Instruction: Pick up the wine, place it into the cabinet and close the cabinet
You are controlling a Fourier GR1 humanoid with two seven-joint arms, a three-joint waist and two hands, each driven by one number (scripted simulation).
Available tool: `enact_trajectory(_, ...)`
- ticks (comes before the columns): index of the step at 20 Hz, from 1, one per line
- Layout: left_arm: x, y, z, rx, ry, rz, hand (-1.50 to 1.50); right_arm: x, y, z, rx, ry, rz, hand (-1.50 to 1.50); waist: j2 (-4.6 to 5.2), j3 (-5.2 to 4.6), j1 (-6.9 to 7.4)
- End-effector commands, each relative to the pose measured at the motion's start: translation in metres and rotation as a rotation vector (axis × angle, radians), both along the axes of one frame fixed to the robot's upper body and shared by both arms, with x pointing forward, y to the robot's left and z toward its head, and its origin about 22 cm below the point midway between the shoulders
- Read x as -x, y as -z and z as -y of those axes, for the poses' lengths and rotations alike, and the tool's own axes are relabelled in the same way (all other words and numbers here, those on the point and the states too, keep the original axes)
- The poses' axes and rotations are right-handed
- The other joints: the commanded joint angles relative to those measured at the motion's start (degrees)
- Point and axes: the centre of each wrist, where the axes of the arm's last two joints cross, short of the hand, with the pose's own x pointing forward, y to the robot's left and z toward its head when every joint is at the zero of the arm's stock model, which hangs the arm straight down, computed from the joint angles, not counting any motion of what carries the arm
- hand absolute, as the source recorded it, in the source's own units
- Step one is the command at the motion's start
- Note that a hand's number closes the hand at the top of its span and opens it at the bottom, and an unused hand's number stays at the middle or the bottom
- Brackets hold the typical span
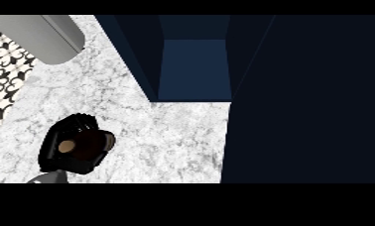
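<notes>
Open cabinet (194, 69) mouth; door (300, 101) alongside

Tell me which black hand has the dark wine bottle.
The black left hand, at the view's lower left, fingers curled round the dark wine bottle; the right hand is unseen.

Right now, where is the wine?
In the head view it sits low at the left, the wine wrapped by the left hand over the marble counter, left of the open cabinet.

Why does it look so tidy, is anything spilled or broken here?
Nothing stands out. The marble counter shows no spill or crack. The dark blue cabinet stands open, as it should for the job. The left hand is curled round the dark wine bottle, seen from above, so its tilt is hard to judge.
</notes>
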Motion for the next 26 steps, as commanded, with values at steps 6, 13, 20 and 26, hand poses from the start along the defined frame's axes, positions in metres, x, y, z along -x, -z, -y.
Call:
enact_trajectory(6,-0.003,-0.032,0.029,-0.029,-0.117,0.163,1.50,0.026,-0.015,-0.004,-0.026,-0.035,0.027,-1.50,0.10,-0.14,0.15)
enact_trajectory(13,0.016,-0.084,0.056,0.090,0.023,0.139,1.50,0.010,-0.009,0.010,-0.026,-0.029,0.043,-1.50,0.07,-0.08,0.37)
enact_trajectory(20,0.019,-0.123,0.088,0.040,0.049,0.105,1.50,0.020,-0.018,0.007,-0.036,-0.054,0.017,-1.50,0.10,-0.12,0.10)
enact_trajectory(26,0.014,-0.158,0.139,0.073,0.140,0.102,1.50,0.018,-0.017,0.008,-0.022,-0.027,0.018,-1.50,0.12,-0.12,-0.12)
